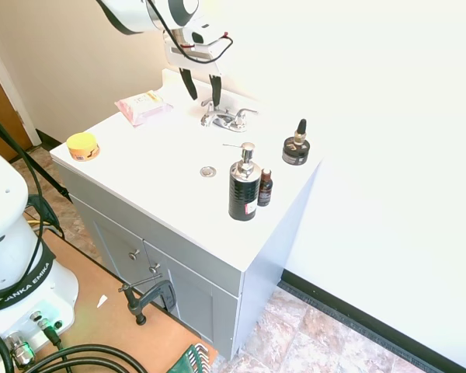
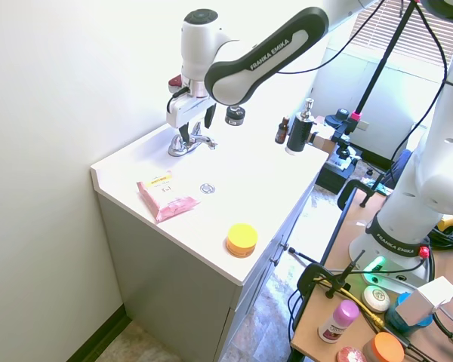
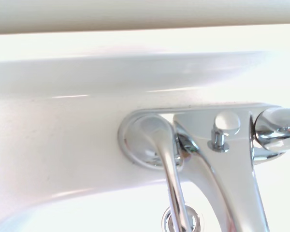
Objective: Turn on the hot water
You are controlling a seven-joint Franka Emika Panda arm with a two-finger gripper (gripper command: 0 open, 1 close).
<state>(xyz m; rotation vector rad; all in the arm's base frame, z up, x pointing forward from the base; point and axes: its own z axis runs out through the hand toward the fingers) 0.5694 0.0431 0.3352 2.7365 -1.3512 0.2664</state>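
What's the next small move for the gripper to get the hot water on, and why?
Probably lower a little further. The gripper hangs open just above the tap, fingers apart and not yet touching the hot water lever, so it likely must come down beside the lever before pushing it.

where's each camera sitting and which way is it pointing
First exterior view: high off the vanity's front corner, looking down at the tap; gripper open above it.
Second exterior view: high from the opposite end, past the orange tin; arm and gripper show.
Wrist view: close on the hot water lever.
All three share the tap.
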